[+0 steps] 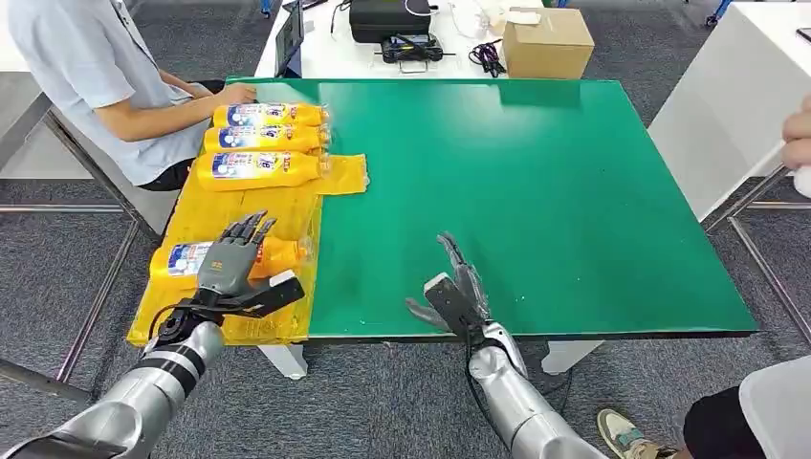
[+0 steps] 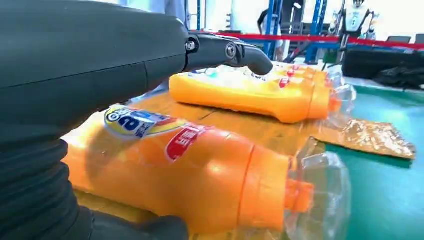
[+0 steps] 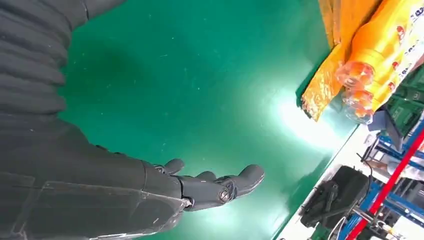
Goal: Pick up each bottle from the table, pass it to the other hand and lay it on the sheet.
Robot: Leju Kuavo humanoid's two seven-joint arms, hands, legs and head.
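An orange bottle (image 1: 282, 254) (image 2: 190, 170) lies on its side on the yellow sheet (image 1: 210, 210) near the table's front left. My left hand (image 1: 234, 263) (image 2: 90, 65) hovers over it with fingers stretched out straight above the bottle and the thumb beside it; it grips nothing. Three more orange bottles (image 1: 260, 141) (image 2: 250, 95) lie side by side at the sheet's far end. My right hand (image 1: 459, 287) (image 3: 200, 187) is open and empty over the green mat (image 1: 536, 191) near the front edge.
A seated person (image 1: 105, 76) is at the far left with a hand by the farthest bottle. Another person's hand (image 1: 796, 143) shows at the right edge. A cardboard box (image 1: 547, 43) and a black device (image 1: 387, 19) stand on the white table behind.
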